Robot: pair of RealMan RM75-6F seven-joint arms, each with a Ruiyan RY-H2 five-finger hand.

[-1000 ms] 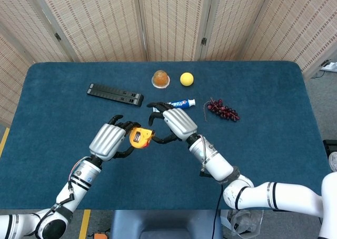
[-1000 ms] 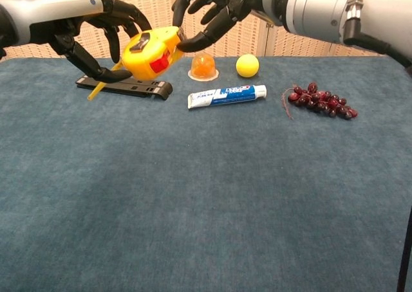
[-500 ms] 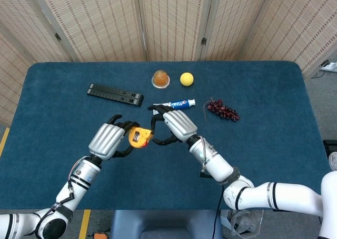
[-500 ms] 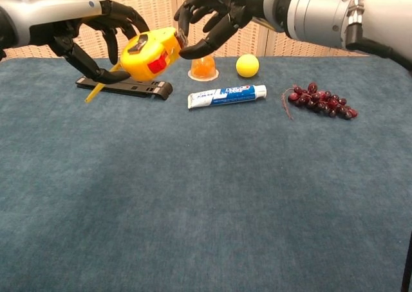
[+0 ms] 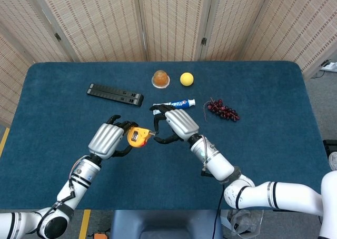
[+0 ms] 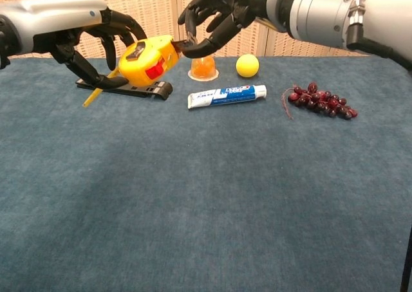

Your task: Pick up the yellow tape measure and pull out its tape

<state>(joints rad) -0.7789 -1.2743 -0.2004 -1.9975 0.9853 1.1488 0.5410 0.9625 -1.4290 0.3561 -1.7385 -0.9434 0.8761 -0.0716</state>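
One tape measure: the yellow tape measure [image 6: 147, 62] is off the table [image 6: 206, 195], held in the air in front of the black power strip [image 6: 125, 87] as the chest view shows it.
Left hand: my left hand [image 5: 109, 139] grips the case from behind, dark fingers curled over its top and underside.
Right hand: my right hand [image 5: 176, 124] is at the case's front end, thumb and a fingertip closed just beyond the spot where the tape comes out; I judge it has the tape's hook pinched, though the hook itself is too small to see. The other fingers are spread.
Done: I count the pick-up as finished, since the case is clear of the table.
Left: a short length of tape shows between my two hands, so the pull-out has only just begun. A thin yellow strip hangs below the left hand; I cannot tell what it is.
Count on the table: one power strip, one toothpaste tube [image 6: 226, 95], one orange jelly cup [image 6: 203, 67], one yellow ball [image 6: 247, 65], one bunch of dark grapes [image 6: 320, 100].
Hands: two, both on the tape measure.
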